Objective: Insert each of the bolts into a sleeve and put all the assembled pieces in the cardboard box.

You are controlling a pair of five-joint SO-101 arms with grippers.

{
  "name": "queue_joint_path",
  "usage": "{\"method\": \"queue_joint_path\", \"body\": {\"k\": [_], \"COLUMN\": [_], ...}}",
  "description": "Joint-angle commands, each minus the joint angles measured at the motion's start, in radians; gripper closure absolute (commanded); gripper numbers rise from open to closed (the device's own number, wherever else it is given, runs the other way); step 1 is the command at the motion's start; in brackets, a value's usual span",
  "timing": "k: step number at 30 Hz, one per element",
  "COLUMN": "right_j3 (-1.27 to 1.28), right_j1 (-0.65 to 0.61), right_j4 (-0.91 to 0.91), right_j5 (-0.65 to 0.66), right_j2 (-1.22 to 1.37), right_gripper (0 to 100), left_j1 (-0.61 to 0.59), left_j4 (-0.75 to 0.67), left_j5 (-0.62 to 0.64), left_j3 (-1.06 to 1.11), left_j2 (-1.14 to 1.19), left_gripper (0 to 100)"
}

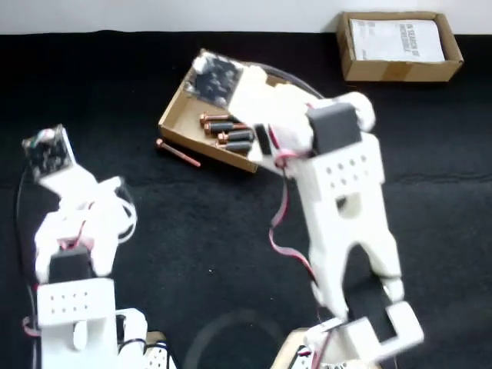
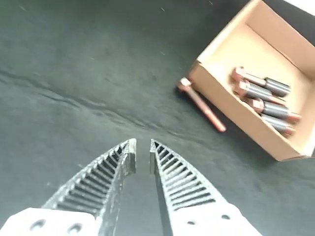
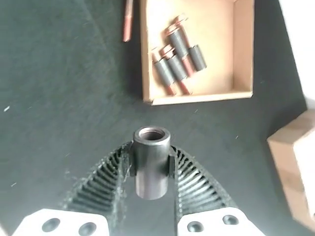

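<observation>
Four assembled pieces (image 3: pixel 177 66): lying jumbled in the shallow cardboard box (image 3: pixel 216 39), coppery bolts poking out of dark grey sleeves.
Loose bolt (image 2: pixel 202 105): lying on the black cloth (image 2: pixel 74 64) just outside the box wall, long thin shank, bare.
Right gripper (image 3: pixel 151 150): pinching a smooth dark sleeve (image 3: pixel 151 169) between ribbed black fingers. The wrist view is looking straight at the hollow bore, while the high view is looking down on that arm hanging over the box.
Left gripper (image 2: pixel 141 157): sitting cracked open just a sliver, gripping nothing, hovering over cloth near the bolt.
Second box (image 1: pixel 400 71): sitting at the far corner, holding a printed sheet.
</observation>
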Motion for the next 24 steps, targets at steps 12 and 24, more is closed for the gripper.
{"method": "queue_joint_path", "body": {"k": [12,24], "right_j3": [0.75,1.038], "right_j1": [0.134,0.197], "right_j4": [-0.179,-0.285], "right_j5": [-0.044,-0.044], "right_j2": [-0.556,-0.773], "right_gripper": [99.0,99.0], "left_j1": [0.193,0.197], "left_j4": [0.086,0.404], "left_j5": [0.305,0.376], "left_j3": [-0.674,-1.351], "left_j2": [0.937,1.566], "left_gripper": [93,93]}}
